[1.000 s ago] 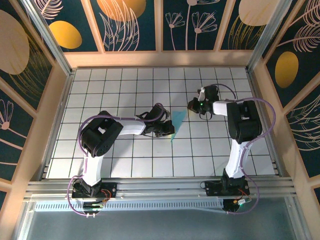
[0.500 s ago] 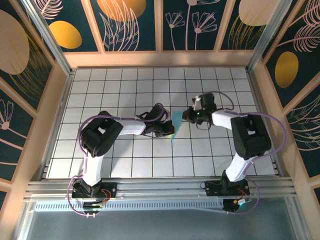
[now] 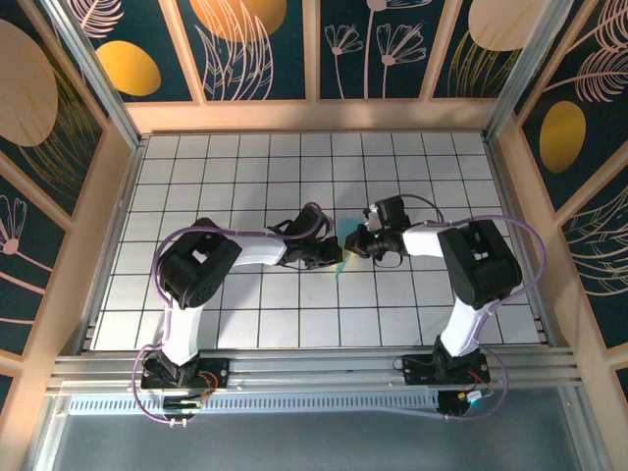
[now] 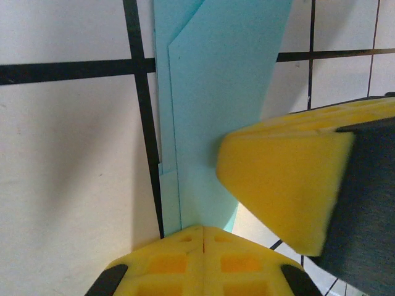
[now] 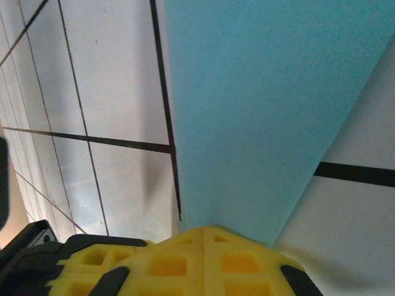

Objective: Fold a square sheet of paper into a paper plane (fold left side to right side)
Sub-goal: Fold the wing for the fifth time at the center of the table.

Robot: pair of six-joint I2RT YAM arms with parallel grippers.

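The light-blue sheet of paper point(image 3: 339, 269) lies folded into a narrow pointed strip near the middle of the tiled table, its point toward the arms. My left gripper point(image 3: 334, 257) is shut, and its yellow tips rest on the paper's left edge. In the left wrist view the layered paper point(image 4: 216, 92) runs up from my shut left gripper point(image 4: 202, 229), and a yellow finger point(image 4: 284, 185) of the right gripper presses on its right side. My right gripper point(image 3: 355, 242) is shut too. In the right wrist view the right gripper point(image 5: 205, 229) touches the flat blue paper point(image 5: 265, 105).
White tiles with black grid lines point(image 3: 245, 177) cover the table, with wooden walls point(image 3: 314, 115) around it. The two grippers meet almost tip to tip over the paper. Free tiles lie at the back and along both sides.
The right gripper has swung left and down from the back right onto the paper. The left arm and the paper have stayed in place.
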